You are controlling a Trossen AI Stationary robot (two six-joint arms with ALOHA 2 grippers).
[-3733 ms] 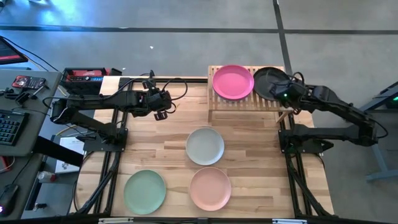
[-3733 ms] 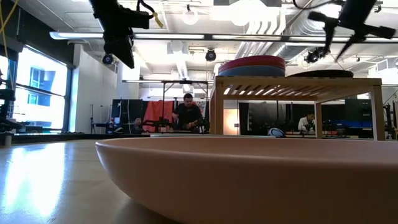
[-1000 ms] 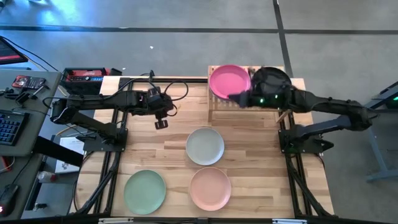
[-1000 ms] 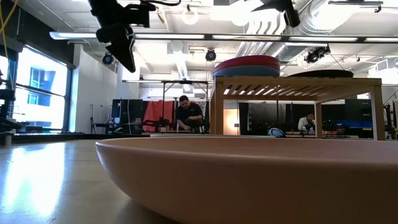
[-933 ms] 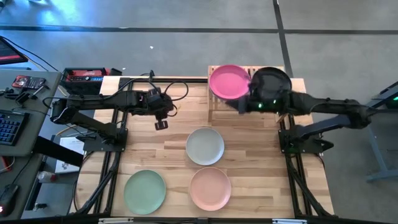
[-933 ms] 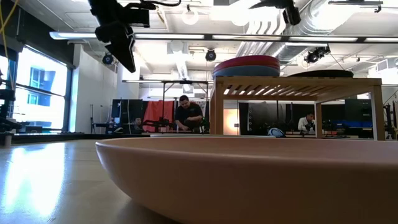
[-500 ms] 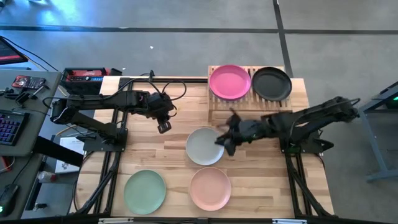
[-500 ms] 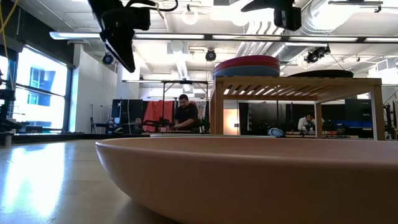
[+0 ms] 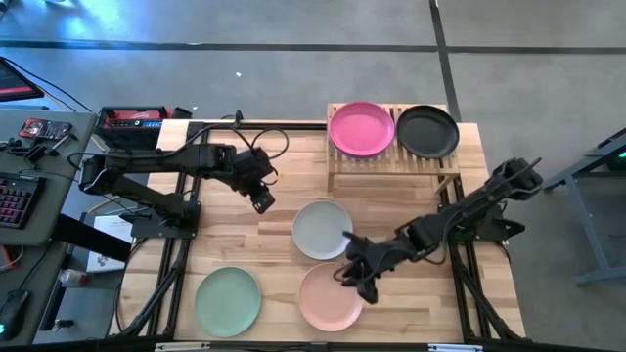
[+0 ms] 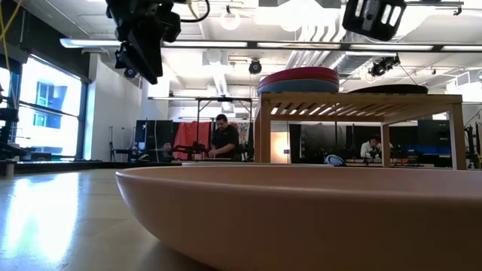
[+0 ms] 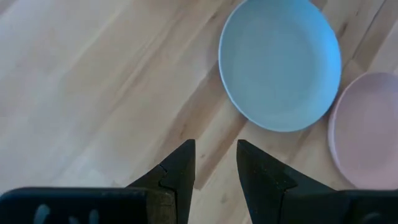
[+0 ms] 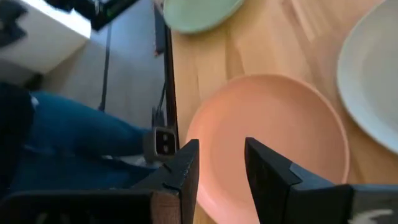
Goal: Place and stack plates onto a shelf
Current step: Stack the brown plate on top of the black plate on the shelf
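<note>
Over the near edge of the table (image 9: pixel 249 235), the right gripper (image 9: pixel 354 277) is being held above the rim of the peach plate (image 9: pixel 331 296), its fingers spread with nothing between them, seemingly lined up so that the rim can be pinched. At the far edge, the shelf (image 9: pixel 391 161) is holding plates: a pink plate (image 9: pixel 364 128) is lying on top of its stack beside a black plate (image 9: pixel 427 131). Off-white plate (image 9: pixel 322 230) and green plate (image 9: pixel 227 300) are lying apart on the boards, leaving bare wood between them for an approach. Beside the off-white plate, the left gripper (image 9: pixel 258 198) is being held spread and empty.
</note>
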